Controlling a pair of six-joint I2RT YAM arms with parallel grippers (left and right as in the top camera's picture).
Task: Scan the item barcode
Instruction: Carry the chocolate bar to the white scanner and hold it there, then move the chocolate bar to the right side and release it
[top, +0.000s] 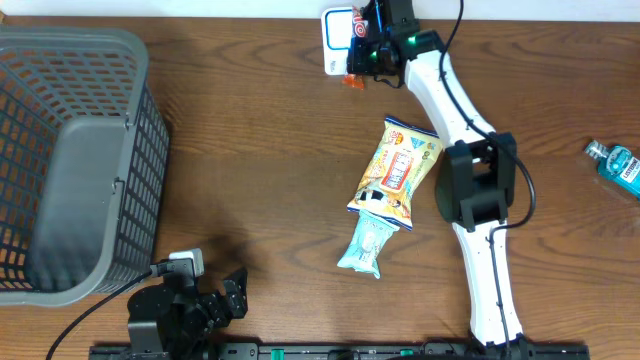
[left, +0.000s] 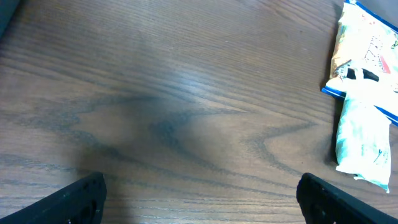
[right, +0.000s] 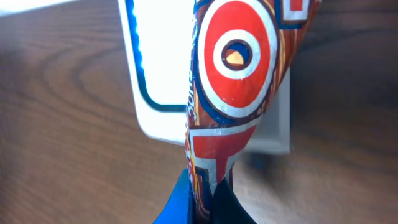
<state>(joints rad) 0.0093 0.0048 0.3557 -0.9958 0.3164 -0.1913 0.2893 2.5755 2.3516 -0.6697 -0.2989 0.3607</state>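
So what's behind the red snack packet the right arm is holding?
A white scanner with a blue-lit outline sits behind the packet. The packet covers its middle, so that part cannot be seen.

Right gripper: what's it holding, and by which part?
The right gripper pinches a red packet around its middle, in front of the scanner.

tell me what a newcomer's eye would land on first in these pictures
First, the loud red-and-orange packet with its bullseye print, pinched in the right arm's jaws and held over the white scanner with a blue-lit edge at the table's far side. Next come the yellow snack bag and the pale green pack lying mid-table, touching end to end, and the big grey wire basket on the left.
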